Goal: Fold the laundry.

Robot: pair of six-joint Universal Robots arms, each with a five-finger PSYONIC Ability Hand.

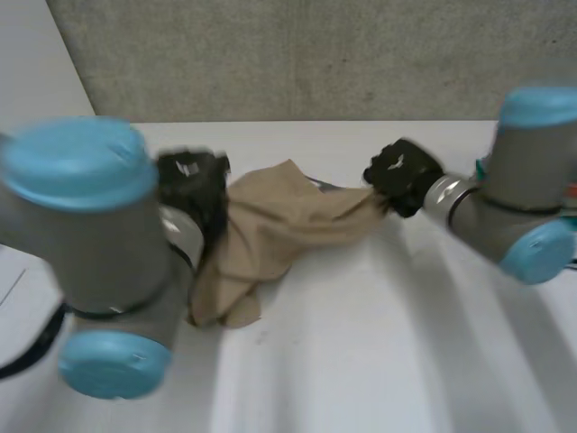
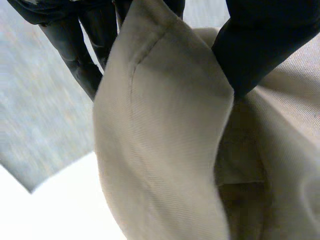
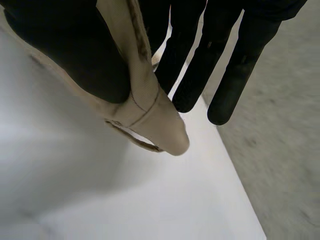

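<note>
Tan cloth [image 1: 270, 234] hung stretched between both hands at centre frame in the head view. Its lower bunch sagged to the white surface [image 1: 388, 361] left of centre, apparently touching it. Left hand [image 1: 194, 185] was at the cloth's left edge, just above the grey left arm in the lower left. Right hand [image 1: 401, 176] held the cloth's right end, upper right of centre. A grey wall [image 1: 315, 54] ran behind the surface.

Left wrist view: a seamed fold of the cloth [image 2: 165, 150] ran up between the thumb and the nearly straight fingers [image 2: 75, 55], pinched there.

Right wrist view: a hemmed edge [image 3: 150, 110] was clamped between the thumb and the straight fingers [image 3: 230, 75]. A short hemmed tip stuck out past the thumb, clear of the surface.
</note>
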